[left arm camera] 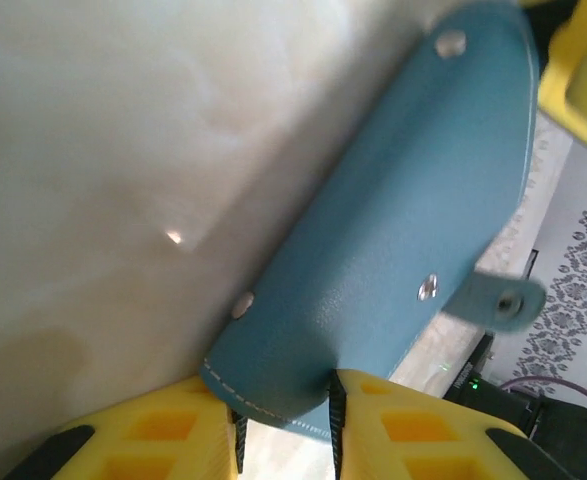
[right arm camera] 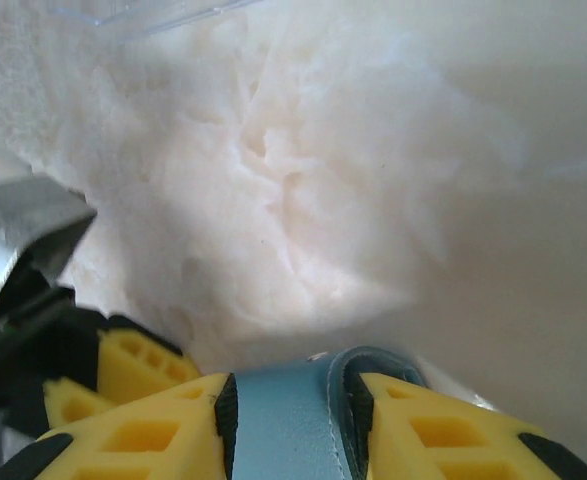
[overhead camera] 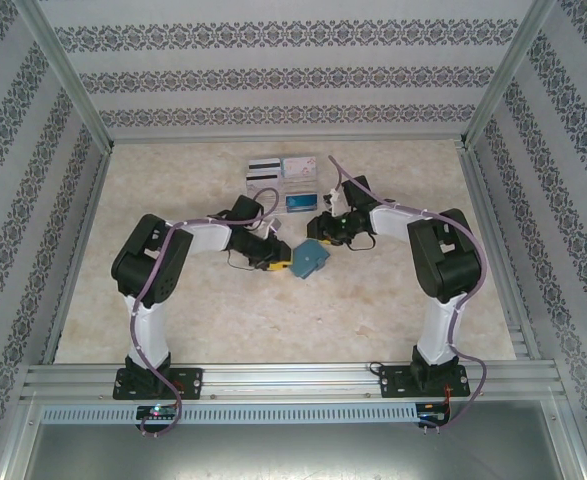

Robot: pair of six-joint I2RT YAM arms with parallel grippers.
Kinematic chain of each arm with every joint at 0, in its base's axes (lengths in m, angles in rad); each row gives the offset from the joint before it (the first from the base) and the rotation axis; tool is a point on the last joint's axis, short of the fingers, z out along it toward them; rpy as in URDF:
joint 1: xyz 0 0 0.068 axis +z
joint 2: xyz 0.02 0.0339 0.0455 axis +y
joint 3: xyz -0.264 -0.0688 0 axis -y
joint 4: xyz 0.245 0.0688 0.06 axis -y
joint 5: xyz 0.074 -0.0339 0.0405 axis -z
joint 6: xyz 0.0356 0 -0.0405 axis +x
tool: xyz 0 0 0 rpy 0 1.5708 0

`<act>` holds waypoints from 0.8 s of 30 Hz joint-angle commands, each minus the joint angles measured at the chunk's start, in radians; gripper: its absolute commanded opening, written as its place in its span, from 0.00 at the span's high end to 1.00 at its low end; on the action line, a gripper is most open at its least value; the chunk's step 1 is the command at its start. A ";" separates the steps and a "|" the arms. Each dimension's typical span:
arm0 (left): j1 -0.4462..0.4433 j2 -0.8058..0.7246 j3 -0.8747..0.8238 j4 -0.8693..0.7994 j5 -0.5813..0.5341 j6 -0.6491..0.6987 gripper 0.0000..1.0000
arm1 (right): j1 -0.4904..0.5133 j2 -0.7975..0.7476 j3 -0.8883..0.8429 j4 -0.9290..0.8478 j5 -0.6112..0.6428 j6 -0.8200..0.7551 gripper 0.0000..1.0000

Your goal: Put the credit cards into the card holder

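Note:
The teal card holder (overhead camera: 308, 258) lies mid-table between my two grippers. My left gripper (overhead camera: 276, 264) is shut on its folded, stitched end (left arm camera: 273, 400), the holder (left arm camera: 393, 230) stretching away from the jaws with its snap strap (left arm camera: 498, 300) hanging free. From the other side my right gripper (overhead camera: 325, 238) is part open around the rolled end of the holder (right arm camera: 283, 420). Credit cards lie behind them: a white one with a black stripe (overhead camera: 263, 166), a pale pinkish one (overhead camera: 299, 167) and a blue one (overhead camera: 301, 202).
The cards sit in a clear compartmented tray (overhead camera: 256, 188) just behind both grippers; its edge (right arm camera: 153, 15) shows at the top of the right wrist view. Patterned walls and metal rails enclose the marbled tabletop (overhead camera: 223, 320).

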 commanded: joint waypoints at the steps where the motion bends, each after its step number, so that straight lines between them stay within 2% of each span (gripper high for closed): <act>1: -0.057 -0.027 -0.027 0.092 0.006 -0.098 0.71 | -0.001 0.043 0.059 -0.043 -0.079 -0.054 0.62; 7: -0.128 -0.030 0.010 0.154 -0.004 -0.169 0.69 | -0.001 0.117 0.226 -0.209 -0.102 -0.151 0.58; 13: -0.139 0.011 0.087 0.232 0.021 -0.233 0.64 | -0.060 0.048 0.247 -0.288 -0.036 -0.207 0.49; 18: -0.108 -0.068 0.124 -0.009 -0.117 -0.050 0.61 | -0.149 -0.117 0.130 -0.237 0.050 -0.160 0.44; 22: -0.098 -0.072 0.241 -0.276 -0.281 0.172 0.60 | -0.185 -0.208 0.009 -0.192 0.091 -0.119 0.44; 24: -0.094 -0.064 0.285 -0.343 -0.359 0.243 0.58 | -0.194 -0.230 -0.059 -0.162 0.072 -0.095 0.47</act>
